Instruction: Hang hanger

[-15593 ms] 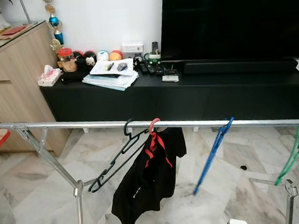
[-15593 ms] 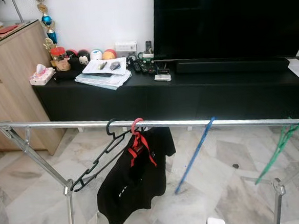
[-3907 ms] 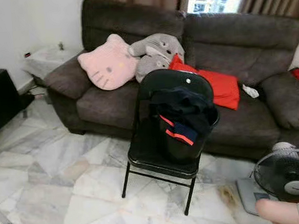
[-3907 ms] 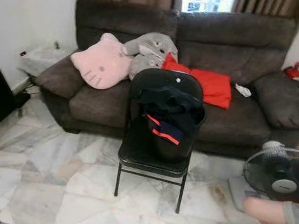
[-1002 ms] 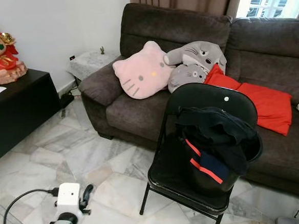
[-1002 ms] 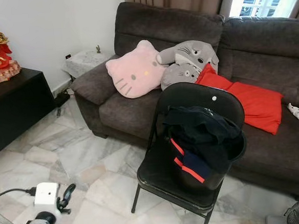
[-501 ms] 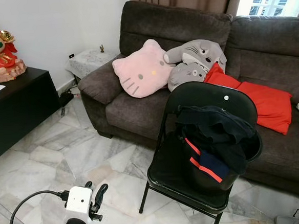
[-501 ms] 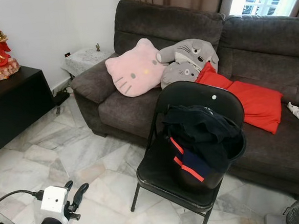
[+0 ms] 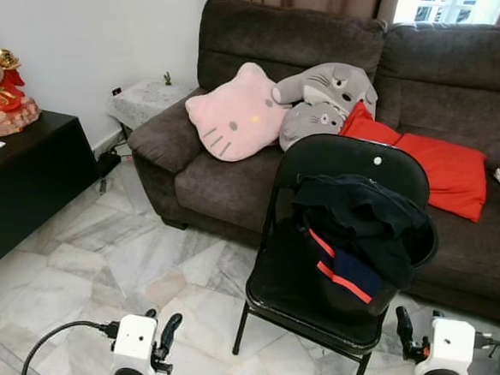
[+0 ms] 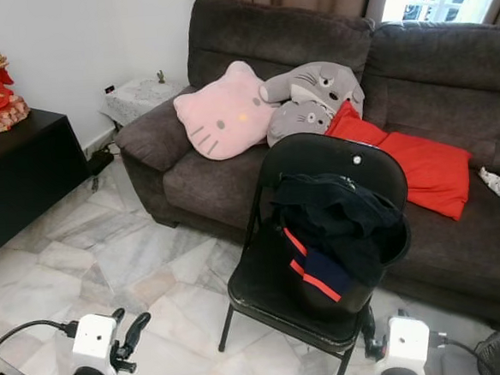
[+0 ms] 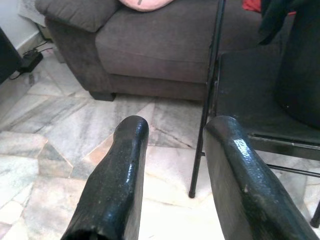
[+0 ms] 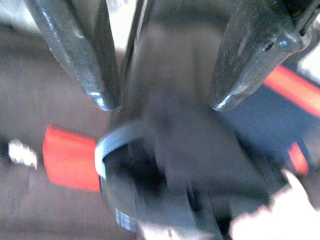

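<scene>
Hanger itself can't be made out; dark clothing [image 9: 365,231] lies heaped on the black folding chair [image 9: 326,294] before the sofa [image 9: 231,167]. Right gripper [image 9: 403,331] has just risen beside the chair, joining the left gripper [image 9: 164,332]; both jaws empty, spread moderately, suggesting a pickup.

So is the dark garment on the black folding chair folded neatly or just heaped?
Heaped. The dark garment with red stripes lies bunched in loose folds against the backrest of the black folding chair, part of it hanging over the side of the black bucket on the seat.
</scene>
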You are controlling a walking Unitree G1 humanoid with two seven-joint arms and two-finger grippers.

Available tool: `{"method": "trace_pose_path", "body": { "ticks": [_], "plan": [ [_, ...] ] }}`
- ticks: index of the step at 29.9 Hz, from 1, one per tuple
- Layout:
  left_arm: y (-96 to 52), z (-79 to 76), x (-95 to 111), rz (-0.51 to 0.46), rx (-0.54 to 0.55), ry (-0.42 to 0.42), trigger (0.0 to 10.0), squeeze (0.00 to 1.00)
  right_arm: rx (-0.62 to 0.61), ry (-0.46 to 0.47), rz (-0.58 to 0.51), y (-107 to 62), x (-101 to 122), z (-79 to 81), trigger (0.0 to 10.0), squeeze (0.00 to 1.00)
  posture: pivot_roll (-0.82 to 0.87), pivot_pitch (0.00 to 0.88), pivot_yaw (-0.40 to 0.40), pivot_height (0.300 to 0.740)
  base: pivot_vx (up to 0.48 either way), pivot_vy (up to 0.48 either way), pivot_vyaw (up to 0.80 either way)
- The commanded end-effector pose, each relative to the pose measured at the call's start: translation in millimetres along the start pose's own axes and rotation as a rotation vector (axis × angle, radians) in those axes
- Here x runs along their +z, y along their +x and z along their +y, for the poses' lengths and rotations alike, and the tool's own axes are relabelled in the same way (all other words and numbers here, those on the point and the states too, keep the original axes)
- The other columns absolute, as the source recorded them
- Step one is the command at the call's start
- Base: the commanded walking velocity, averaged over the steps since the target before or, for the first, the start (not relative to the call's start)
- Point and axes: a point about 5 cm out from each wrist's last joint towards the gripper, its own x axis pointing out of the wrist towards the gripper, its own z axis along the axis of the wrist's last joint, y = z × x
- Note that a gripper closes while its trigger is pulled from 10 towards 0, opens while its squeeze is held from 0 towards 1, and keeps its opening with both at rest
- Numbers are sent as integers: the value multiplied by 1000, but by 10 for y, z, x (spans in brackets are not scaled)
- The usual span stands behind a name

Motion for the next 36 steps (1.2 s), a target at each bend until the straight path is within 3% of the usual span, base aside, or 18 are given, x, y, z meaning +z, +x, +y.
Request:
{"method": "trace_pose_path", "body": {
  "ticks": [1, 7, 11, 18, 36],
  "plan": [
    [-26, -15, -33, 8, -16, 7, 10000, 0, 35, 8, -38, 27, 117, 66, 10000, 0, 7, 0, -41, 740, 0, 0, 0],
    [33, -33, -46, 2, -22, 1, 10000, 0, 6, 31, -53, 128, 219, 116, 10000, 0, 7, 0, -38, 740, 0, 0, 0],
    [54, -32, -44, -8, -22, -6, 10000, 0, 45, 60, -60, 165, 324, 257, 10000, 0, 10, 0, -40, 740, 0, 0, 0],
    [99, 55, -27, -24, 18, -9, 10000, 0, 18, 79, -56, 182, 390, 265, 10000, 0, 19, 0, -46, 740, 0, 0, 0],
    [176, 77, 38, -53, 10, 0, 10000, 0, -6, 132, -54, 224, 534, 288, 10000, 0, 14, 0, -33, 740, 0, 0, 0]
  ]
}}
